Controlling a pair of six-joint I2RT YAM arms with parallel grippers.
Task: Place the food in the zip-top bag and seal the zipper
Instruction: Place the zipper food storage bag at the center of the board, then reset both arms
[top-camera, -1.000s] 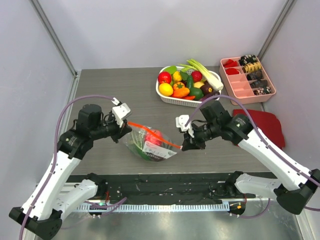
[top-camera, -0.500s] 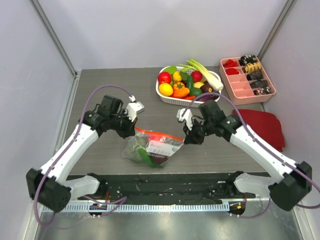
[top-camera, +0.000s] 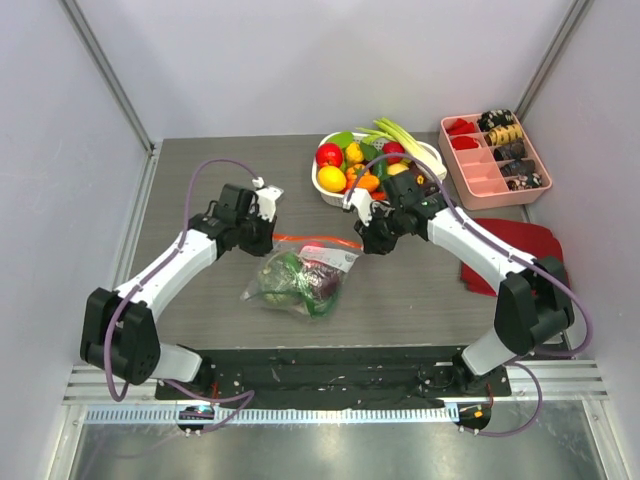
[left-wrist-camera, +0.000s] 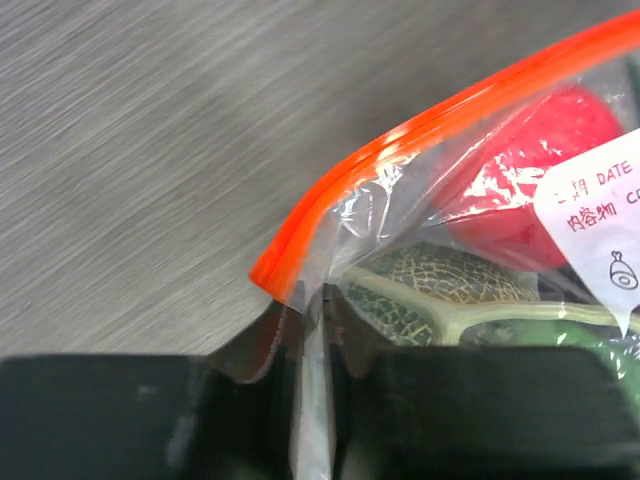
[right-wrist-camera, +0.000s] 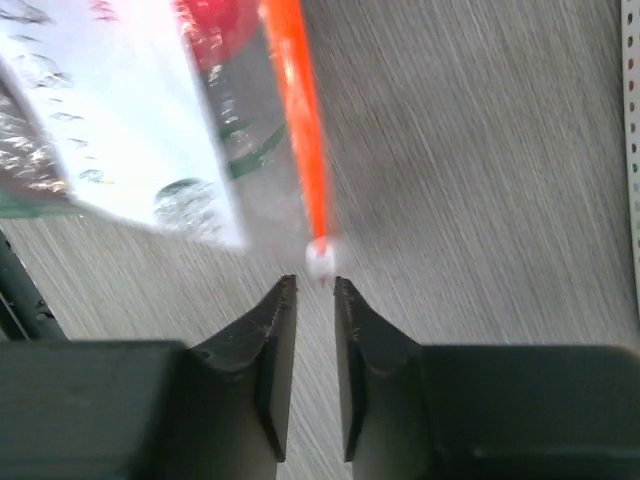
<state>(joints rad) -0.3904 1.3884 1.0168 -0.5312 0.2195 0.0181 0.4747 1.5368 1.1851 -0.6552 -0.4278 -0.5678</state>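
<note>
The zip-top bag (top-camera: 300, 276) lies on the table holding the food: a round red fruit (left-wrist-camera: 530, 160), a netted grey-green head (left-wrist-camera: 440, 285) and a dark green cucumber (top-camera: 316, 302). The orange-red zipper (top-camera: 315, 241) runs along its far edge. My left gripper (top-camera: 268, 236) is shut on the clear plastic at the bag's left corner, just below the zipper's end (left-wrist-camera: 285, 262). My right gripper (top-camera: 362, 238) sits at the zipper's right end. Its jaws stand slightly apart with nothing between them. The white end piece (right-wrist-camera: 320, 260) lies just beyond the tips.
A white basket (top-camera: 335, 192) of mixed toy produce stands behind the right gripper. A pink divided tray (top-camera: 487, 172) is at the far right. A dark red cloth (top-camera: 528, 252) lies under the right forearm. Grey walls close in both sides.
Both grippers moved away from the near edge, carrying the bag farther back and down onto the table. The right jaws now show a gap, with the zipper's end piece outside them.
</note>
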